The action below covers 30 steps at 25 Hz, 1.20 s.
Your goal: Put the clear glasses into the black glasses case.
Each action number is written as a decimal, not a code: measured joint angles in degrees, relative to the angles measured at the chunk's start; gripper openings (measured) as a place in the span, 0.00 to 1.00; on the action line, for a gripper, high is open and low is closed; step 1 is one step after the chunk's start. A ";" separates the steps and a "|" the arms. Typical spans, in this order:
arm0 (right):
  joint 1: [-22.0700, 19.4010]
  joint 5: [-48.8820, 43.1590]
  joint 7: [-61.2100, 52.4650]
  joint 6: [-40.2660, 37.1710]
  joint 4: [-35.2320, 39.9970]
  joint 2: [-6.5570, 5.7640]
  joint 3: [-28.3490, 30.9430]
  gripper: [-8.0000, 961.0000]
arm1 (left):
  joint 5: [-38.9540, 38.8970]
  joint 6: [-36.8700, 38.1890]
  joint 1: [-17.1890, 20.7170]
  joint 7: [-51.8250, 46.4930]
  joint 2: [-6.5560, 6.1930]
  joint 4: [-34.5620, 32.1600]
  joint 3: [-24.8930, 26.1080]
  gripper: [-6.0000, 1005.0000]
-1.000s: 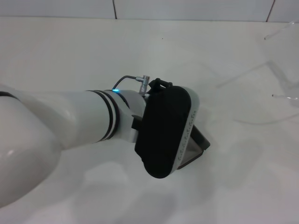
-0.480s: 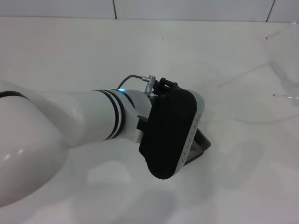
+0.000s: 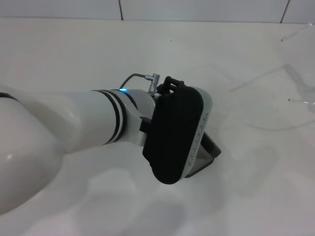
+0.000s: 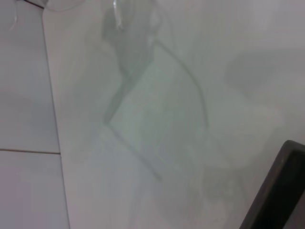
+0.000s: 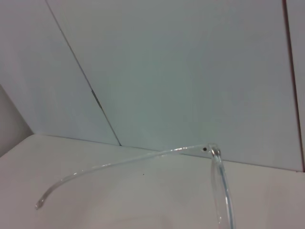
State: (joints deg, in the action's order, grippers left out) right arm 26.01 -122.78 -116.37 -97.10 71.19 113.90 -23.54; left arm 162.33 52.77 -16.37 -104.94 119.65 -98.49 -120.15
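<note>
Near the table's middle, the left gripper hangs over the black glasses case; can't tell its fingers. Clear glasses are by the far right edge, held up off the table.

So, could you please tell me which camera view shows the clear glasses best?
The right wrist view: the clear glasses show a temple arm and hinge sharply against the wall. The head view catches only faint outlines at the right edge; the left wrist view shows mostly their shadow on the table.
</note>
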 joint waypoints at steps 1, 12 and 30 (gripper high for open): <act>0.00 0.00 0.00 0.00 0.00 0.00 0.01 0.13 | 0.00 0.10 0.04 0.01 0.00 -0.04 0.07 0.38; 0.09 0.02 -0.20 -0.01 0.00 0.00 -0.01 0.13 | 0.01 3.70 0.15 0.26 -0.04 -0.07 1.09 0.38; -0.07 0.81 -0.23 -0.18 -0.68 -0.18 -0.01 0.13 | -0.01 0.58 -0.72 0.85 0.22 3.38 -0.93 0.38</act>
State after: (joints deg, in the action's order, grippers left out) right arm 25.94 -121.97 -116.60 -97.27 70.51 113.72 -23.55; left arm 162.32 53.35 -17.08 -104.09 119.87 -95.11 -121.07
